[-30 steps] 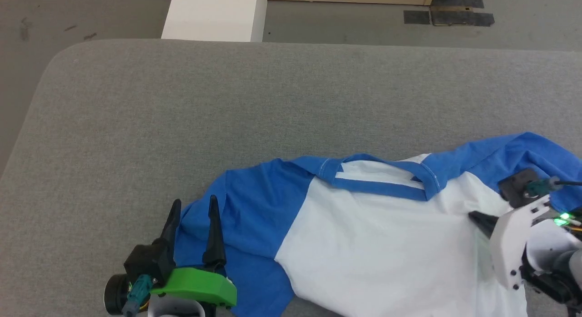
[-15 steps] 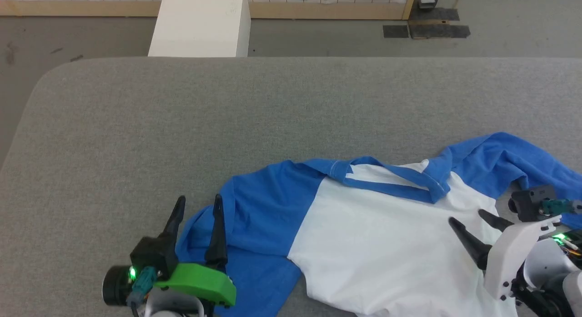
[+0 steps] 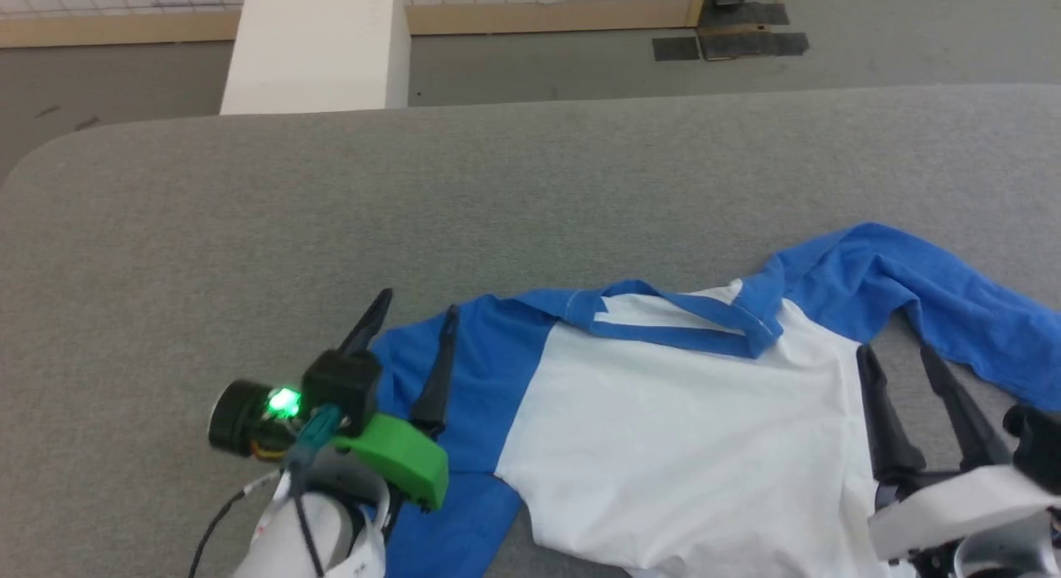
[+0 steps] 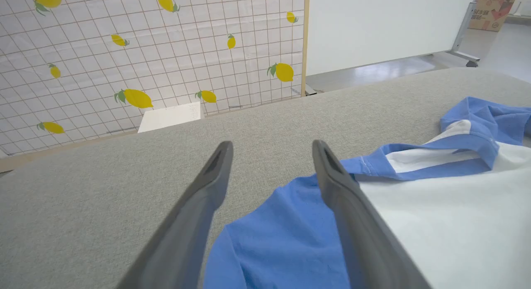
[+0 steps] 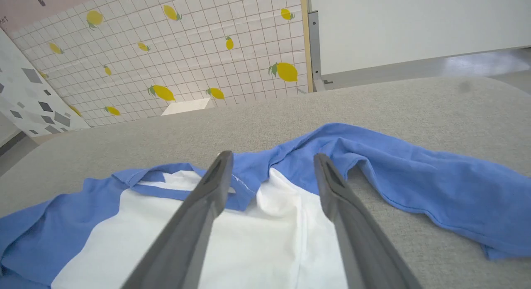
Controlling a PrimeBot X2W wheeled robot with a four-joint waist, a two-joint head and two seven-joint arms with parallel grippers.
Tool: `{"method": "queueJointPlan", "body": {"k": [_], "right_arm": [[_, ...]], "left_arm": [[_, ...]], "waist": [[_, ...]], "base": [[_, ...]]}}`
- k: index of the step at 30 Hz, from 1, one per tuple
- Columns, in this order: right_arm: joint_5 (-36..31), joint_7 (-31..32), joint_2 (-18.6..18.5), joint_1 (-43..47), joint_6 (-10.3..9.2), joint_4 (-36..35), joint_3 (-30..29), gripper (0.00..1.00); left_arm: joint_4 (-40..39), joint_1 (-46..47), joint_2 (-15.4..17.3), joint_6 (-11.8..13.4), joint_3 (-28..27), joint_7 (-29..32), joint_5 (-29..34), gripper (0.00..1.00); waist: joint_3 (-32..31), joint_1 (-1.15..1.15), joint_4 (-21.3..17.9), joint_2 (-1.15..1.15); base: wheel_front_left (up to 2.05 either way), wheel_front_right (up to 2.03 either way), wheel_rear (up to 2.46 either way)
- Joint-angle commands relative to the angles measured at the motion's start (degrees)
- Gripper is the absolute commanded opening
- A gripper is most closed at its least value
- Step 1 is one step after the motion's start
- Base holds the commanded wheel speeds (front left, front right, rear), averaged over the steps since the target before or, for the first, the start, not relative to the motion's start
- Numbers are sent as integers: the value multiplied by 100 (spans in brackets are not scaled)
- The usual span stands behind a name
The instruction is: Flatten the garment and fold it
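The garment (image 3: 671, 445), a white T-shirt with blue sleeves and blue collar (image 3: 688, 325), lies spread on the grey table (image 3: 497, 196), collar toward the far side. My left gripper (image 3: 412, 304) hangs open over its left blue sleeve (image 4: 286, 239), nothing between the fingers. At the shirt's right side my right gripper (image 3: 897, 352) is open above the white body (image 5: 249, 247), beside the right sleeve (image 3: 953, 304), which stretches out to the right (image 5: 415, 185). Neither gripper holds cloth.
A white block (image 3: 319, 51) stands beyond the table's far edge on the grey floor. A tiled partition with lemon prints (image 4: 145, 52) and a white panel (image 4: 386, 23) stand further back. The table's left corner (image 3: 33, 155) is rounded.
The right gripper went from shut on the white cloth to open and rose, letting the shirt lie. The left gripper shifted forward over the sleeve. The camera moved.
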State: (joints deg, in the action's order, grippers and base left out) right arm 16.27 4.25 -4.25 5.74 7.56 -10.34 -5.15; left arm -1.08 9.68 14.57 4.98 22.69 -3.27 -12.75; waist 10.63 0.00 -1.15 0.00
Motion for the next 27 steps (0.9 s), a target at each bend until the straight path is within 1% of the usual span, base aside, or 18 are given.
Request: {"method": "queueJointPlan", "body": {"k": [1,6,8,11,12,13,16,21,23,24,26,27], "right_arm": [[-60,-67,39,102,-8,-36,-12,100],[-140,-220,122,188,-8,-66,-10,100],[-133,-271,131,145,-8,-86,12,100],[-58,-340,134,84,-8,-102,50,100],[-42,-355,134,68,-8,-104,59,100],[-22,-379,135,50,-8,-115,52,100],[-7,-405,136,47,-8,-133,34,100],[12,-423,136,-11,-8,-181,64,100],[5,-423,136,-53,-8,-207,85,100],[0,-422,136,-69,-8,-221,85,100],[-11,-431,136,-86,-8,-246,49,100],[-13,-434,136,-85,-8,-250,22,100]], "left_arm": [[82,257,76,-104,67,90,75,100],[577,944,169,-546,385,666,172,100],[812,1169,196,-682,479,891,197,100],[1187,1433,198,-821,582,1263,175,100],[1325,1510,196,-849,600,1426,147,100],[1641,1687,215,-917,665,1902,94,100],[1860,1849,208,-934,665,2210,31,100],[2265,1987,160,-887,642,2430,-45,100],[2508,1968,141,-926,698,2709,-119,100],[2612,1939,109,-972,722,2894,-225,86],[2691,1902,61,-1052,759,3138,-420,0],[2684,1892,41,-1078,763,3184,-502,0]], "waist": [[64,0,-97,0],[118,0,-236,0],[154,0,-298,0],[218,0,-357,0],[246,0,-374,0],[322,0,-405,0],[407,0,-419,0],[534,0,-451,0],[574,0,-473,0],[586,0,-482,0],[612,0,-489,0],[623,0,-484,0]], "base": [[0,0,0],[0,0,0],[0,0,0],[0,0,0],[0,0,0],[0,0,0],[0,0,0],[0,0,0],[0,0,0],[0,0,0],[0,0,0],[0,0,0]]}}
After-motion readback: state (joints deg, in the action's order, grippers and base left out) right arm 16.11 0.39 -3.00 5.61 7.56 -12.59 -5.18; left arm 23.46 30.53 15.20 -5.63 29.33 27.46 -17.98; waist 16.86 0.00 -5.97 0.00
